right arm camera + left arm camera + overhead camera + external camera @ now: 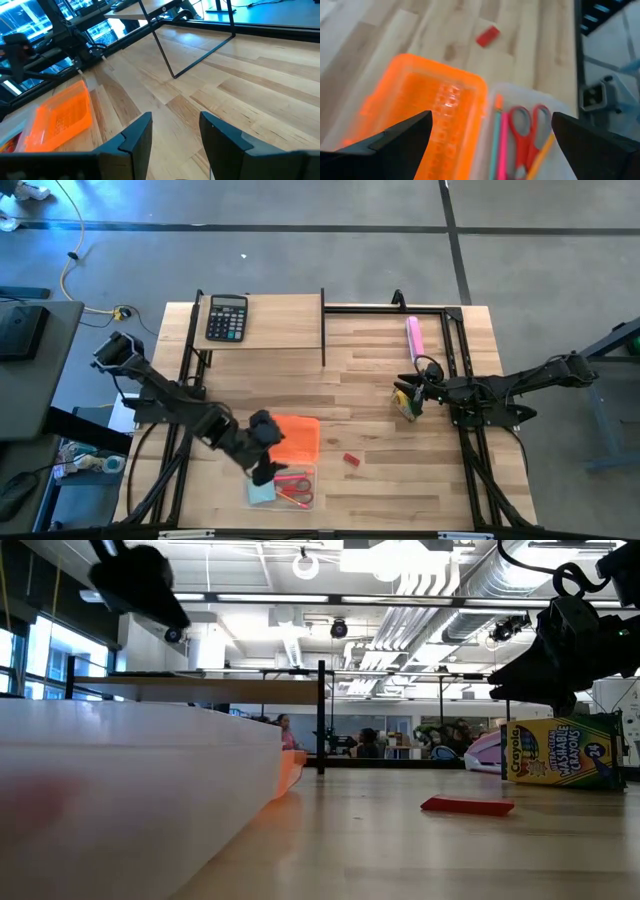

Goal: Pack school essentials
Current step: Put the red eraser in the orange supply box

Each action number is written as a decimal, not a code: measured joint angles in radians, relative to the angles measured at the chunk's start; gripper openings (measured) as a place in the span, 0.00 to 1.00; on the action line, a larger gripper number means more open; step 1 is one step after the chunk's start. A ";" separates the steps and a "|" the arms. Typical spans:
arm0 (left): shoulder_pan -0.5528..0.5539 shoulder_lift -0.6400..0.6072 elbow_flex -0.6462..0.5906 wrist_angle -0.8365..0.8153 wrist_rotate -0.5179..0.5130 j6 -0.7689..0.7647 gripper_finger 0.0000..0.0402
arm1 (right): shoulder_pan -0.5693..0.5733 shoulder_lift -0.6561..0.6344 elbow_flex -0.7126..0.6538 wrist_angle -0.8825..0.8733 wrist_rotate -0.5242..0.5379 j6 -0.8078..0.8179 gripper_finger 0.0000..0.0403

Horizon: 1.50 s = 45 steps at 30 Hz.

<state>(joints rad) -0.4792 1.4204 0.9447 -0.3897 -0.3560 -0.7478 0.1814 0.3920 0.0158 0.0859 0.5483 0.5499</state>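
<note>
A clear pencil case [290, 488] lies open near the table's front edge, its orange lid [296, 437] folded back flat on the table. In it lie red-handled scissors [527, 135], thin pencils [498, 140] and a light-blue notepad [262, 493]. My left gripper [491, 120] hangs open over the case and lid, touching nothing. A small red eraser [351, 459] lies flat on the table right of the lid. A yellow-green crayon box [565, 752] stands on its long edge at the right. My right gripper [175, 122] is open just above the crayon box; the box does not show between its fingers.
A black calculator [227, 317] lies on the raised shelf at the far left. A pink oblong bar [414, 337] lies at the far right, beyond the crayon box. A black metal frame [323, 330] borders the table's far side. Bare wood lies between the lid and the crayon box.
</note>
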 joint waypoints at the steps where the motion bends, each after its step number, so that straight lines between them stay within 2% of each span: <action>1: 0.018 0.000 0.000 0.001 0.004 0.000 1.00 | 0.000 0.000 0.000 0.000 0.000 0.000 0.38; 7: 0.111 0.000 0.000 0.047 0.028 0.000 1.00 | 0.000 0.000 0.000 0.000 0.000 0.000 0.38; 13: 0.193 -0.020 0.000 0.014 0.030 -0.031 1.00 | 0.000 0.000 0.000 0.005 0.003 0.018 0.38; 19: 0.275 -0.083 -0.001 -0.013 -0.031 -0.008 0.99 | 0.000 0.000 0.000 0.025 0.000 0.279 0.38; 22: 0.314 -0.118 -0.001 -0.031 -0.069 -0.008 0.99 | 0.000 0.000 0.000 0.025 0.003 0.356 0.38; 29: 0.386 -0.191 0.000 -0.120 -0.097 0.008 0.99 | 0.000 0.000 0.000 0.100 0.095 0.400 0.38; 32: 0.404 -0.214 -0.001 -0.162 -0.095 0.015 0.99 | 0.000 -0.001 0.007 0.197 0.058 0.335 0.38; 35: 0.421 -0.224 -0.001 -0.215 -0.089 0.019 0.99 | 0.000 0.001 0.066 0.224 -0.005 0.212 0.38; 38: 0.442 -0.225 -0.001 -0.240 -0.047 0.020 0.99 | 0.000 0.011 0.170 0.153 -0.056 0.123 0.38; 42: 0.465 -0.225 -0.001 -0.243 0.030 0.057 0.99 | 0.007 0.078 0.359 -0.070 -0.109 0.055 0.38; 45: 0.474 -0.225 -0.001 -0.243 0.040 0.080 0.99 | 0.023 0.171 0.516 -0.301 -0.140 0.064 0.38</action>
<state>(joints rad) -0.0053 1.1957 0.9440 -0.6330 -0.3160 -0.6682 0.2047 0.5633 0.5314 -0.2146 0.4088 0.6137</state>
